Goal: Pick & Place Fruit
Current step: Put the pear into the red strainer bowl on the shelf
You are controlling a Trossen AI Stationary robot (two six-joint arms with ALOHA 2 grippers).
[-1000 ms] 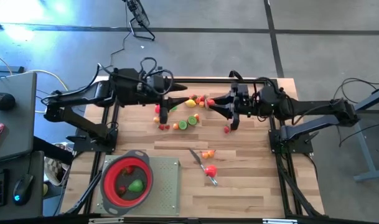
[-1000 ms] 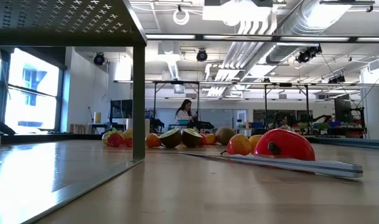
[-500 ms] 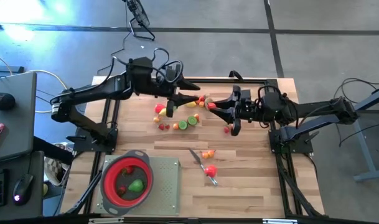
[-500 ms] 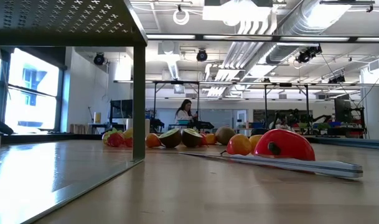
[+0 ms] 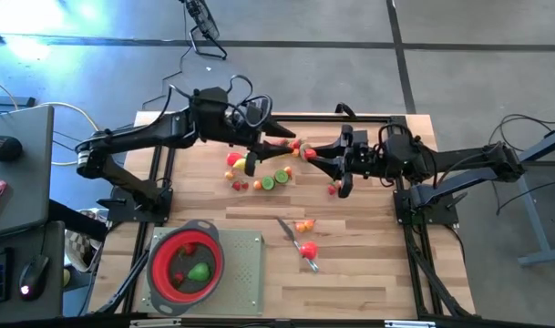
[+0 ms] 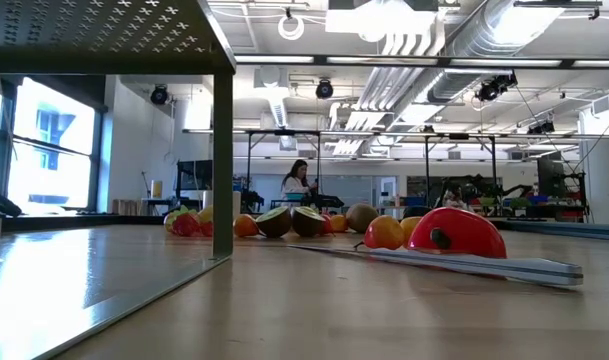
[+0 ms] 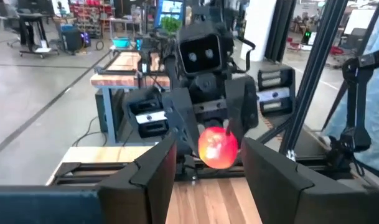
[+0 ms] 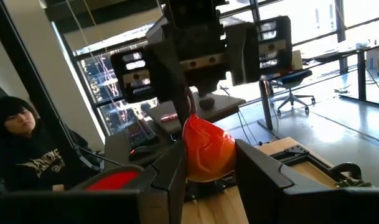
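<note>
In the upper middle of the high view the two arms meet nose to nose above the wooden surface (image 5: 368, 264). The left pincer (image 7: 205, 163) is part open and empty. The right pincer (image 8: 209, 163) is clamped on a red-orange fruit (image 8: 207, 151).

More loose fruit (image 5: 270, 177) lies scattered on the surface just below the pincers. Lower, at centre, a red piece (image 5: 307, 250) sits beside a knife (image 5: 287, 230). At lower left, a red strainer (image 5: 187, 263) holds a green fruit (image 5: 200, 271).

A person (image 8: 24, 149) sits in the room beyond.
</note>
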